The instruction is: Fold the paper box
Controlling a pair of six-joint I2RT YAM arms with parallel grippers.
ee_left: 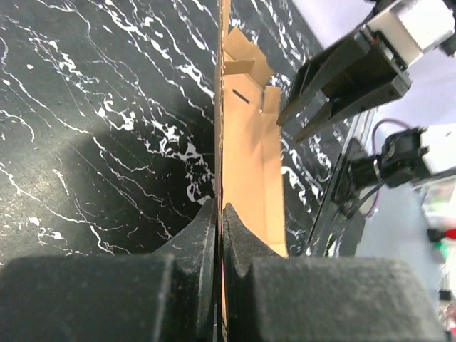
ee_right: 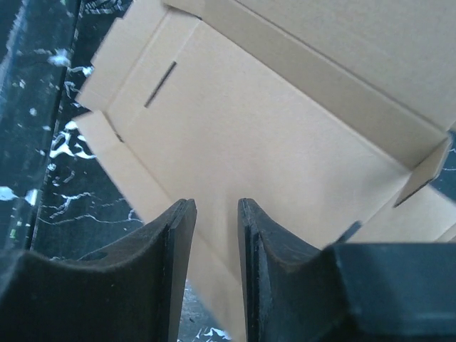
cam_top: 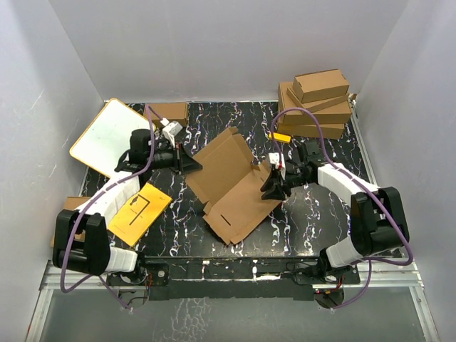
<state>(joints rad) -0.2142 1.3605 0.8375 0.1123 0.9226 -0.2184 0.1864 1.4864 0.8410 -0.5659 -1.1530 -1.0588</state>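
1. A black table [cam_top: 320, 206] with white marbling fills the view, walled in by plain white panels. My two arms reach onto it from the near edge.
2. The paper box [cam_top: 231, 182], plain brown corrugated cardboard, sits in the middle of the table between my arms. It is a die-cut sheet only partly formed. One large panel tilts up toward the back left, and the other lies flat toward the near edge with slits and short flaps showing.
3. A white board with an orange rim [cam_top: 107, 135] lies at the far left, well apart from the work.
4. A stack of folded brown boxes [cam_top: 317, 103] sits in the far right corner. They look like finished ones, parked out of the way.
5. A yellow card with black lines [cam_top: 139, 211] lies flat near my left arm, just beside the sheet but not touching it.
6. My left tool [ee_left: 219, 210] is fully closed on the left edge of the raised panel. From its wrist camera the cardboard runs edge-on straight into the pinched fingers. I judge this grip is there to keep that panel standing and stop the sheet from sliding.
7. My right tool [ee_right: 216, 206] is partly open with a narrow gap between the fingers and nothing held in it. It hangs over the right side of the flat panel, near the crease and a small side flap. I read it as free to press or pick up that flap next, while the left side anchors the box.
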